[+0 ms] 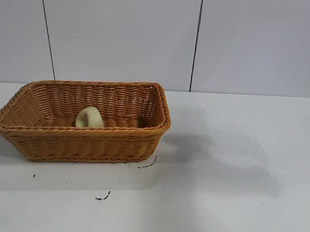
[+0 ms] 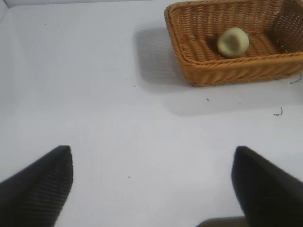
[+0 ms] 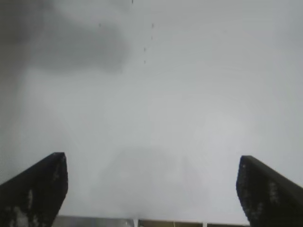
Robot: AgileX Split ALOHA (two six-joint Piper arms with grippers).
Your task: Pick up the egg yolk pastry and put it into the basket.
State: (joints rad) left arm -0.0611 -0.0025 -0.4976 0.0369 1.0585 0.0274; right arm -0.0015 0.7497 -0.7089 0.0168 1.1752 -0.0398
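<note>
The egg yolk pastry (image 1: 89, 118) (image 2: 233, 42) lies inside the orange-brown wicker basket (image 1: 81, 142) (image 2: 222, 71), tipped on its edge against the near wall in the exterior view. Neither arm shows in the exterior view. My left gripper (image 2: 152, 163) is open over bare white table, well away from the basket, with nothing between its fingers. My right gripper (image 3: 152, 163) is open too, above plain white table, and holds nothing.
The white table (image 1: 230, 166) stretches wide to the right of the basket. A few small dark specks (image 1: 103, 198) mark its surface near the front. A white panelled wall stands behind.
</note>
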